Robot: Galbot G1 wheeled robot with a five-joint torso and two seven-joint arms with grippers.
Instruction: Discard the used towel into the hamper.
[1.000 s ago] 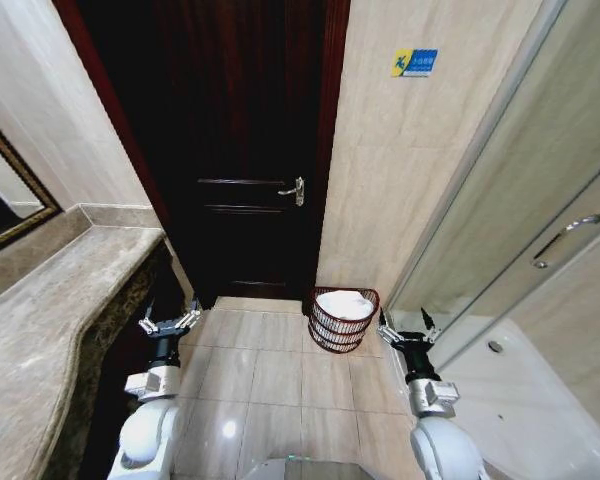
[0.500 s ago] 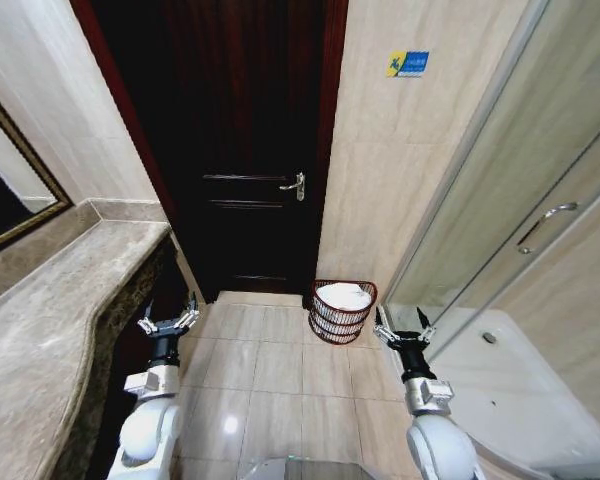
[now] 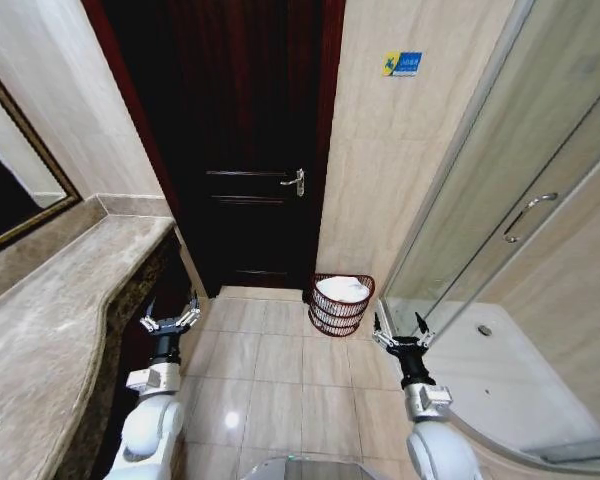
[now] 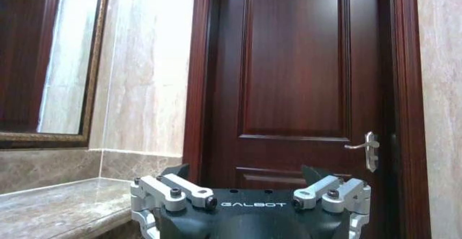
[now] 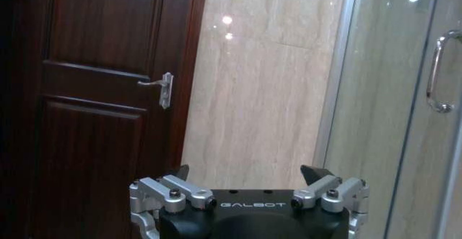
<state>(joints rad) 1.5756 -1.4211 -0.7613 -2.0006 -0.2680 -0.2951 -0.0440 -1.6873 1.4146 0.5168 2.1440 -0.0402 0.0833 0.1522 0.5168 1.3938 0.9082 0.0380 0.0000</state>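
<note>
With a white towel [image 3: 343, 289] already lying in the hamper [image 3: 341, 305], which stands on the floor against the wall between the dark door [image 3: 245, 150] and the glass shower door [image 3: 500, 215], the step in hand is judged to be a withdrawal, best done with both arms kept low and level so the basket is not clipped. The left gripper [image 3: 170, 322] is held beside the marble counter [image 3: 50, 340] and the right gripper [image 3: 400, 336] in the air in front of the shower glass, each with jaws apart and empty. The mirror frame [image 4: 86, 87] is shown by the left wrist view and the shower handle [image 5: 435, 71] close up by the right wrist view, while the hamper and towel are given by the head view.
</note>
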